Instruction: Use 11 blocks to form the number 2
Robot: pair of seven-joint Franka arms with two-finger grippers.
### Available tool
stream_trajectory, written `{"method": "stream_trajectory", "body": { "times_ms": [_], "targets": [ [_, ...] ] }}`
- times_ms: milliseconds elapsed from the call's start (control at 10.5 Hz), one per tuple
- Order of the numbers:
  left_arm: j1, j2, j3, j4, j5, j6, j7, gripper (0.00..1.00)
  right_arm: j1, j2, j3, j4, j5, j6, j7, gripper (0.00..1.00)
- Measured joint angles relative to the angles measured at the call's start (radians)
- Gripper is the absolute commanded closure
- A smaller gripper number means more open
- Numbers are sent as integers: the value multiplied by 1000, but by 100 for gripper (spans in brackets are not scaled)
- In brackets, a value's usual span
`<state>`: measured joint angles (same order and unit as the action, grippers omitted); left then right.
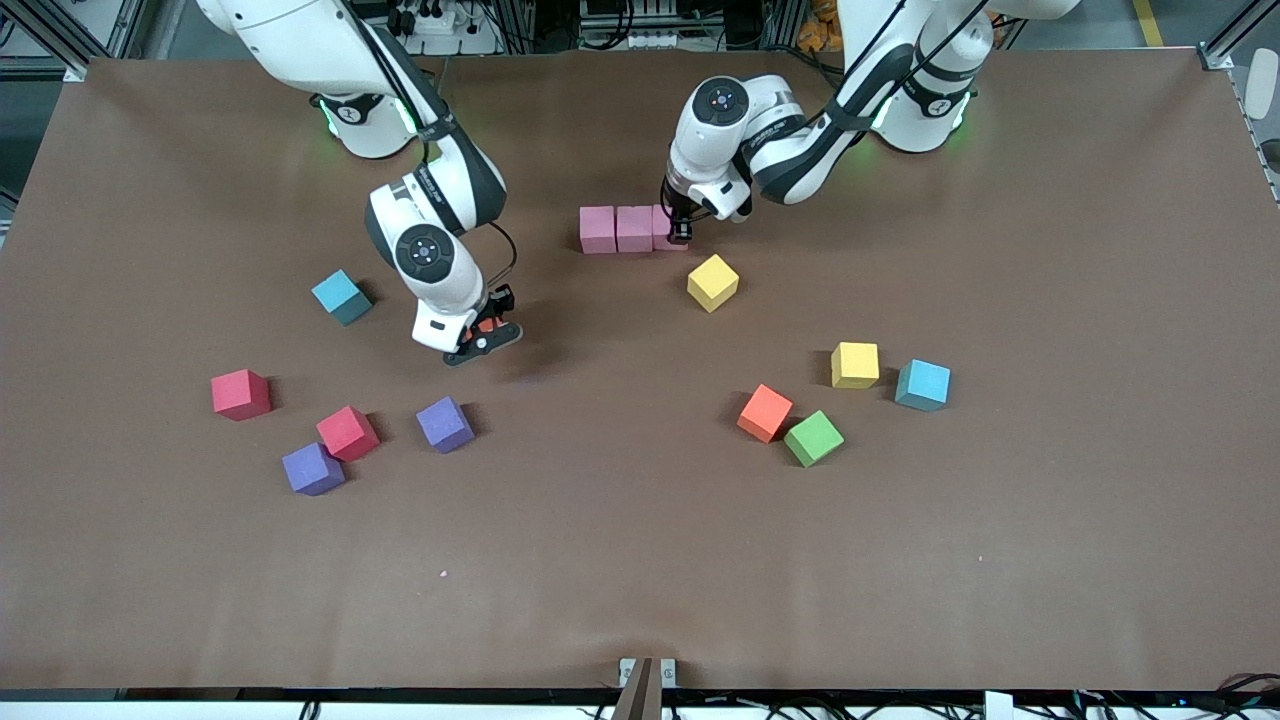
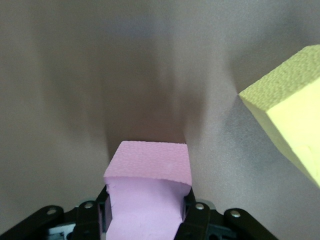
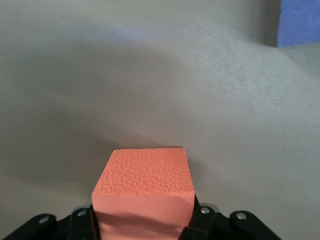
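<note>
In the front view, a pink row of three cubes is seen on the table, the top of the 2. The left gripper is closed on the pink cube at that row's end toward the left arm. A yellow cube lies just nearer the camera. The right gripper carries an orange cube over bare table. The other blocks lie scattered nearer the camera.

In the left wrist view, the pink cube is squeezed between the fingers, the yellow cube close by.

In the right wrist view, the orange cube is gripped.

The top row appears finished; release and a second-row cube under this end are called for next.
</note>
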<state>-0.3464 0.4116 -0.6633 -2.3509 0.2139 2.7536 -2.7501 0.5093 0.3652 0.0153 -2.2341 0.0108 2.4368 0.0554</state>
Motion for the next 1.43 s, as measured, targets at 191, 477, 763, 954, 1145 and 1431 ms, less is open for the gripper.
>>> {"method": "stream_trajectory", "body": {
  "times_ms": [191, 477, 763, 954, 1145, 1431],
  "targets": [
    [-1, 1, 1, 2, 0, 0, 0, 71, 8, 0, 3, 17, 1, -4, 0, 83],
    [-9, 3, 12, 10, 0, 0, 0, 22, 36, 0, 4, 45, 2, -23, 14, 83],
    [-11, 15, 19, 18, 0, -2, 0, 0, 38, 0, 8, 75, 2, -26, 15, 83],
    [-11, 16, 22, 19, 0, -7, 0, 0, 46, -1, 17, 122, 2, -41, 15, 83],
    [-12, 10, 23, 26, 1, -22, 0, 0, 62, 3, 18, 172, 3, -103, 16, 83],
    [-13, -57, 24, 39, 3, -65, 2, 0, 69, 70, 19, 293, 27, -171, 64, 83]
  ]
}}
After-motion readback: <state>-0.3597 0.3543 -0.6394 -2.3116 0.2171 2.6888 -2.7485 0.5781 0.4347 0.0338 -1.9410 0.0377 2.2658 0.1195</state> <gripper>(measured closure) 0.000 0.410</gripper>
